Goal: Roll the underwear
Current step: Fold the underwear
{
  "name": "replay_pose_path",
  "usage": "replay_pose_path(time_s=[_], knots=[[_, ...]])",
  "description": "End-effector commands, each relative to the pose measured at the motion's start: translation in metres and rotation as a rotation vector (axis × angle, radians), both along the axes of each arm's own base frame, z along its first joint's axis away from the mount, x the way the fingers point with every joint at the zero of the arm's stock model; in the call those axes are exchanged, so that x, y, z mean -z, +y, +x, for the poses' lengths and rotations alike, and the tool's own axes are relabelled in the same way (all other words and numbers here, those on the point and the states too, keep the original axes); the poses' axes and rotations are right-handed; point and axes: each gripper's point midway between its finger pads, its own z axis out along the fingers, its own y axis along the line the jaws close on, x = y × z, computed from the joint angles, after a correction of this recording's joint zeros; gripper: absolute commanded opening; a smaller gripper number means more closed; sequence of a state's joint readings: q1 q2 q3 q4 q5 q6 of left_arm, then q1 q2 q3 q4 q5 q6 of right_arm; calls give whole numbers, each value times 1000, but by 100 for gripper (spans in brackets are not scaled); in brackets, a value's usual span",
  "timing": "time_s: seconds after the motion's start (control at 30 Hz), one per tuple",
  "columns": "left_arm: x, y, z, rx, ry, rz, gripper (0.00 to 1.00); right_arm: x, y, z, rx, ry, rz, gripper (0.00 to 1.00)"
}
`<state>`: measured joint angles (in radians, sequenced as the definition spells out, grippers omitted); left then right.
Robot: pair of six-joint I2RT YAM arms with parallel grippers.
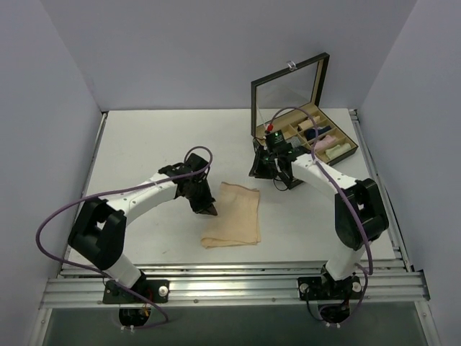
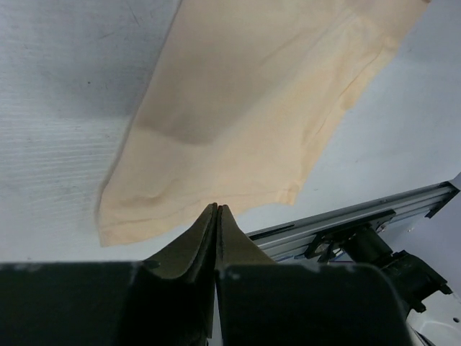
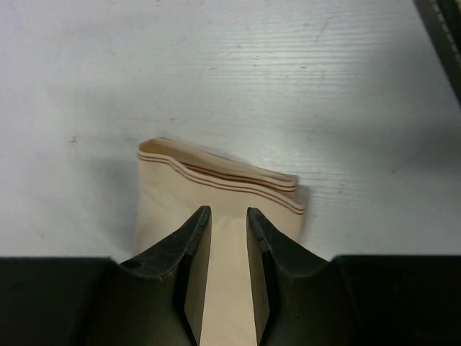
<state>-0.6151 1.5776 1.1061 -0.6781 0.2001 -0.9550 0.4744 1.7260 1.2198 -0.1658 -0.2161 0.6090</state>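
While the narrowly parted right gripper (image 3: 227, 210) hides one end in its wrist view, the underwear (image 1: 232, 215) lies flat, long axis running near to far; left gripper (image 2: 217, 207) closed, empty.

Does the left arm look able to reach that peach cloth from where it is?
Probably yes: the left hand hangs shut right at the left edge of the underwear, nothing lies between them, and the right hand sits at the far end, out of its way.
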Motion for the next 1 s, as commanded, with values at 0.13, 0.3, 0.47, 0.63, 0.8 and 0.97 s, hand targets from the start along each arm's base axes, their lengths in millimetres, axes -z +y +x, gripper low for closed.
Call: replay_pose_path(time_s=[0.13,0.3,0.47,0.63,0.8,0.97], knots=[[16,-37,-16,92,56,-84,8,36,-28,26,-47,25,-194,22],[34,-40,-22,93,83,-36,6,56,-21,40,-72,48,-213,21],[60,-15,-22,80,108,86,5,78,-29,19,-78,93,-255,20],[74,17,4,51,97,158,5,85,-40,-15,-59,130,-244,19],[77,34,35,85,70,226,5,70,-42,-50,-10,129,-200,19],[51,31,72,117,-35,227,5,52,-42,-84,11,138,-182,18]])
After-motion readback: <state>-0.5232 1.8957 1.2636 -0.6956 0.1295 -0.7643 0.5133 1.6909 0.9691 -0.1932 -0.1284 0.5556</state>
